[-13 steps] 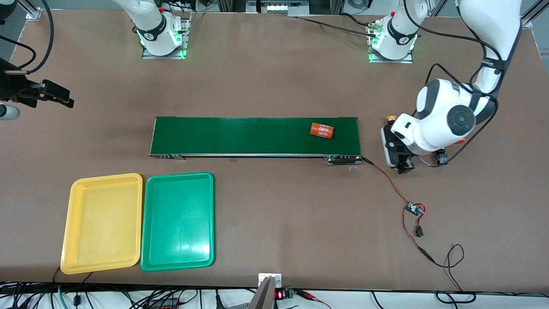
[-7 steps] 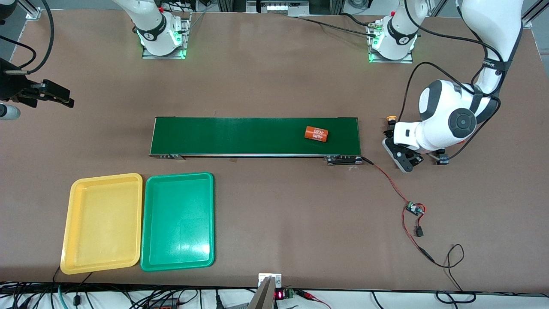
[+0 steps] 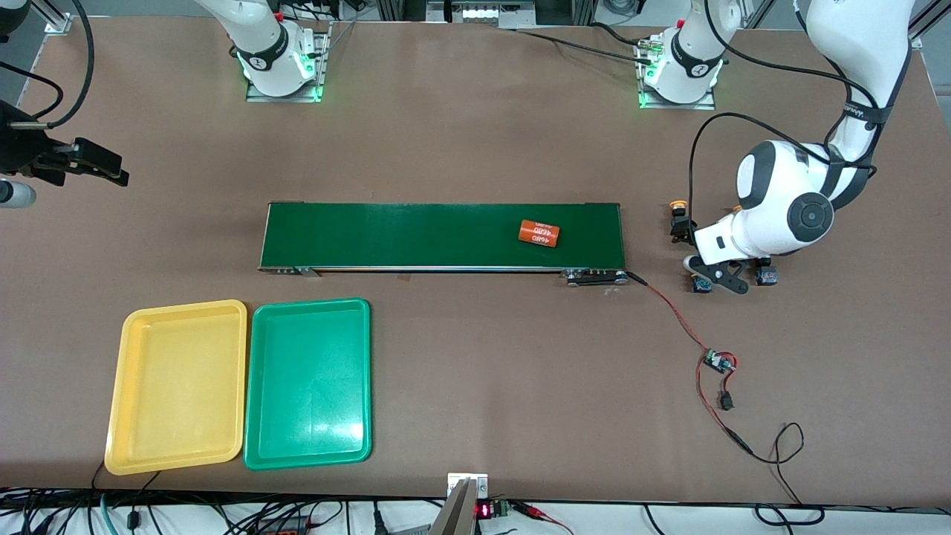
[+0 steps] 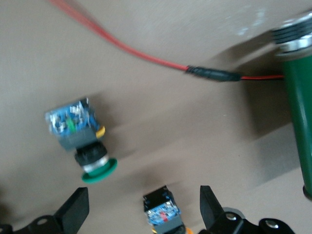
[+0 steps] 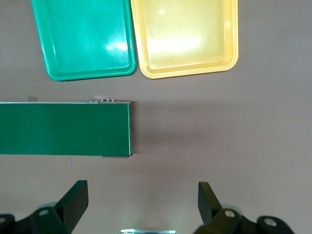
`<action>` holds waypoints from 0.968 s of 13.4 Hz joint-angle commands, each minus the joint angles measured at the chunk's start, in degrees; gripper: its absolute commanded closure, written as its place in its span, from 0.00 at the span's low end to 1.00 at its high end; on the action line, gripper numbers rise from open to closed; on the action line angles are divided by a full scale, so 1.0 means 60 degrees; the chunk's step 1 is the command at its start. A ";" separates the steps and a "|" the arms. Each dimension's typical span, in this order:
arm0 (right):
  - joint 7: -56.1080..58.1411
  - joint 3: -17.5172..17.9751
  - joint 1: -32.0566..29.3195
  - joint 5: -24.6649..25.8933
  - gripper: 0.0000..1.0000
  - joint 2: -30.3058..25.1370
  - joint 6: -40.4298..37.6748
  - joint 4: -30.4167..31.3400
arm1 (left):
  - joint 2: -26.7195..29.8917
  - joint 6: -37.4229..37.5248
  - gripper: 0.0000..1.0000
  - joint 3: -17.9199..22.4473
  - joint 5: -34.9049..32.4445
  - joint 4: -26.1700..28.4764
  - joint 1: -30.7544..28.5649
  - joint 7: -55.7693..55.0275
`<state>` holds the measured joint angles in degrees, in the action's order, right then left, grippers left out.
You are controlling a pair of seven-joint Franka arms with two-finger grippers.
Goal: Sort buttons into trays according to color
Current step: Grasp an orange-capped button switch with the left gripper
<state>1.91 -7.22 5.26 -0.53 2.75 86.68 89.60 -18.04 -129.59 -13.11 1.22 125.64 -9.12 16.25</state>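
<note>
At the left arm's end of the table, in the front view, the left gripper [image 3: 715, 276] hangs low over a small cluster of buttons just off the end of the conveyor belt [image 3: 416, 235]. One yellow-capped button [image 3: 677, 207] shows beside the wrist, and blue-bodied ones peek out at either side of the fingers. An orange cylinder [image 3: 539, 232] lies on the belt, well apart from this gripper. The yellow tray [image 3: 119, 416] and green tray [image 3: 256, 446] sit side by side and empty toward the right arm's end, near the front camera, so sorting has not begun. The right gripper [image 3: 100, 169] waits above bare table at that end.

In the left wrist view, the left gripper's fingers [image 4: 78, 210] stand wide apart, holding nothing. A black-bodied button [image 4: 161, 210] lies directly between them, probably the intended pick; a green-capped button [image 4: 80, 136] lies on its side just ahead of one finger. The red wire [image 4: 131, 48] runs farther off.

In the right wrist view, the right gripper's fingers [image 5: 75, 200] are likewise spread, with both trays and the belt end below, likely staged to receive what the belt delivers.
</note>
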 commanded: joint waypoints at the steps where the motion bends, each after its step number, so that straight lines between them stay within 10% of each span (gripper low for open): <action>1: 0.0106 0.0045 -0.0027 0.0073 0.00 0.0010 -0.0077 -0.0037 | 0.0663 0.0079 0.00 -0.0013 0.0089 0.0869 0.0026 -0.2070; 13: 0.0106 0.0089 0.0032 0.0059 0.00 0.0010 -0.0091 -0.0037 | 0.0561 0.0021 0.00 -0.0027 0.0074 0.1809 0.0099 -0.4583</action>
<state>1.92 -6.87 5.47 -0.53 2.75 86.68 89.61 -15.40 -129.47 -13.15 1.22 135.67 -8.95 -10.36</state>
